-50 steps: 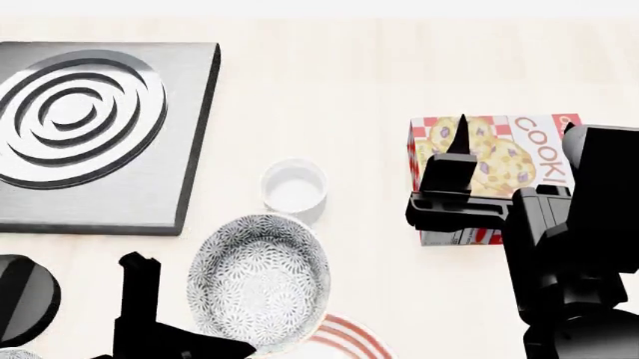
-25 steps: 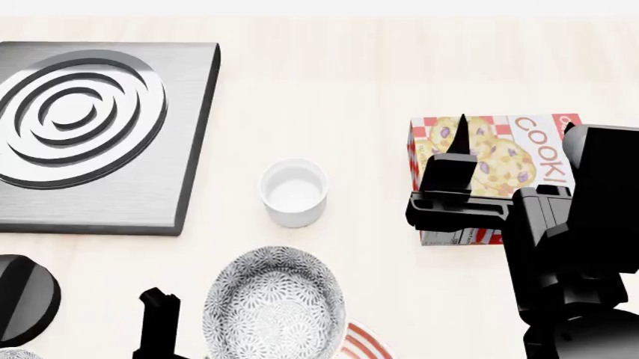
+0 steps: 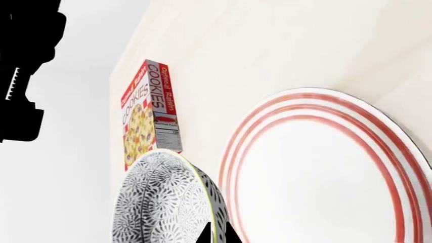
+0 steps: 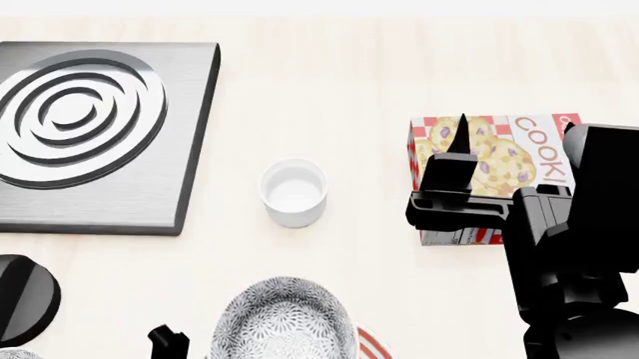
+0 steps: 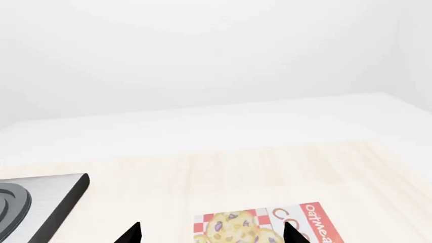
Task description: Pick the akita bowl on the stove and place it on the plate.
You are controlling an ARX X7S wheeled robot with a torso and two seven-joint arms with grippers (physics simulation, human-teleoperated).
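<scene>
The akita bowl [image 4: 284,321], white with a dense black-grey floral pattern, is at the near edge of the head view, off the stove [image 4: 110,127]. My left gripper [image 3: 216,234] is shut on the bowl [image 3: 162,202], one fingertip inside its rim and one outside. The plate [image 3: 324,177], white with thin red rings, lies right beside the bowl. In the head view only a sliver of the plate [image 4: 372,344] shows past the bowl. My right gripper [image 5: 210,234] is open and holds nothing, hovering over the cookie box [image 5: 263,225].
A small plain white cup [image 4: 293,192] stands between the stove and the bowl. The stove's black knob [image 4: 25,299] is at the near left. The cookie box [image 4: 499,157] lies flat at the right, under my right arm [image 4: 559,247].
The left gripper has carried the bowl toward the near edge of the head view, away from the white cup and over more of the plate. The right arm has not moved.
</scene>
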